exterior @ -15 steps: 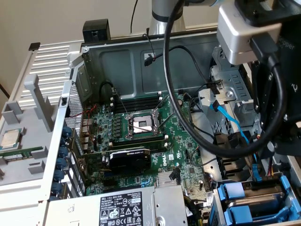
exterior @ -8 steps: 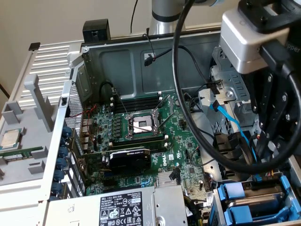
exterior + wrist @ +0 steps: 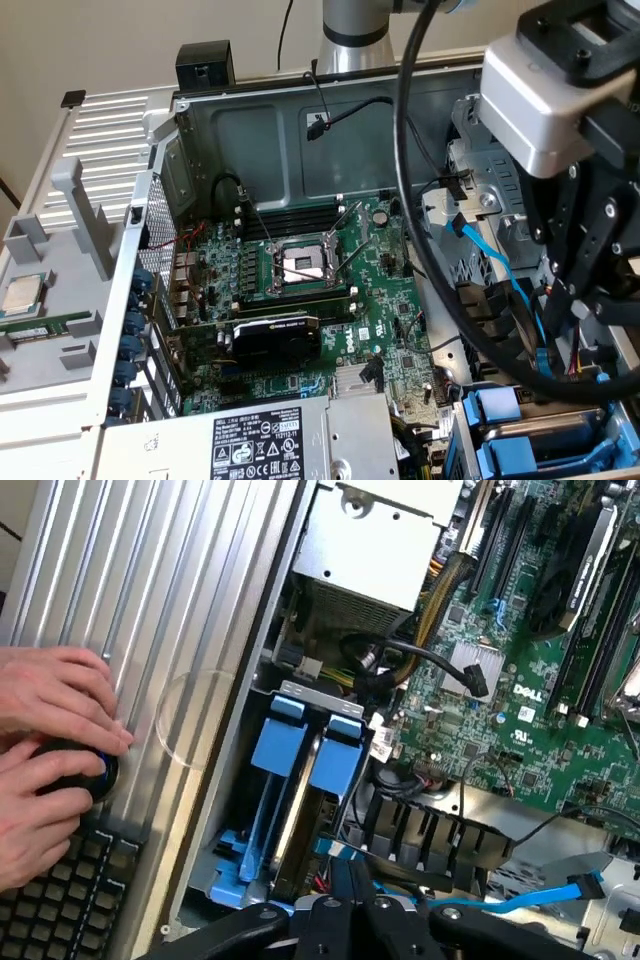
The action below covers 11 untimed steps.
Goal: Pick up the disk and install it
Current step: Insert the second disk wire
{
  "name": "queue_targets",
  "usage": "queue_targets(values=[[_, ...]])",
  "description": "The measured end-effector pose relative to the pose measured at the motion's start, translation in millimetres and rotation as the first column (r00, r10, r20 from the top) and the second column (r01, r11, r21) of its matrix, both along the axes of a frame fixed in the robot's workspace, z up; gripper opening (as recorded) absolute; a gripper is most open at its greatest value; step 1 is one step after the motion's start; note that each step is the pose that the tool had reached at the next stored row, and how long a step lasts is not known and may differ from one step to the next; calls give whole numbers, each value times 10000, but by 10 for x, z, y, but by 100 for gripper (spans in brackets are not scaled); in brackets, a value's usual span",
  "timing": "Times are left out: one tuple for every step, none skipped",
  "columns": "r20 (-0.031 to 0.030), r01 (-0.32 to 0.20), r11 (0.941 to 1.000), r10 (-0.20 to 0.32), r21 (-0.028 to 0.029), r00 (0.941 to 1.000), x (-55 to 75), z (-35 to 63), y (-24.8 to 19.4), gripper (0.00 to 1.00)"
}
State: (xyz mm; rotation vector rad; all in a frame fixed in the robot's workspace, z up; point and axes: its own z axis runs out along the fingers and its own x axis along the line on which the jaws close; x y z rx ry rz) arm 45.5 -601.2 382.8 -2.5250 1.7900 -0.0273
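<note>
I saw an open computer case (image 3: 300, 120) lying on its side, motherboard (image 3: 310, 290) facing up. At its centre sat an empty CPU socket (image 3: 300, 265) with a graphics card (image 3: 275, 340) just below it in the exterior view. A grey power supply (image 3: 250, 440) with a black-and-white label lay at that view's bottom edge.

My robot's hand (image 3: 345, 905) hung over the drive bay at the exterior view's right — its black linkage (image 3: 590, 250) showed there beneath the pale wrist housing (image 3: 545, 100). The hand was clenched, its fingers drawn together, and I could see nothing between them.

The disk (image 3: 300, 810) stood on edge in the bay, seated between blue carrier rails (image 3: 275, 750), just beside the hand's tip. A second blue rail (image 3: 335, 765) stood right next to it. A blue data cable (image 3: 530, 895) ran across near the bay, and a thick black cable (image 3: 420, 230) looped from the arm over the case.

On the exterior view's left a small silver chip (image 3: 22, 293) rested on a grey ribbed panel (image 3: 100, 130). In the wrist view, a person's hands (image 3: 50, 750) lay on that ribbed panel — one over a black knob (image 3: 90, 770), beside a keyboard (image 3: 60, 900).
</note>
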Motion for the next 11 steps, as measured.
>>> queue_targets(values=[[0,-184,9998,184,0,9998,0,0,0,11],[0,-371,9993,371,0,9993,0,0,0,11],[0,-555,9985,555,0,9985,0,0,0,11],[0,-724,9974,724,0,9974,0,0,0,11],[0,-909,9959,909,0,9959,0,0,0,11],[0,-1093,9940,1093,1,9940,0,-1,0,11],[0,-1277,9918,1277,0,9918,0,0,0,11],[0,-1465,9892,1465,0,9892,0,0,0,11],[0,-1644,9864,1644,0,9864,0,-1,0,11],[0,-1826,9832,1826,0,9832,0,-1,0,11],[0,-2002,9797,2002,0,9797,0,-1,0,11]])
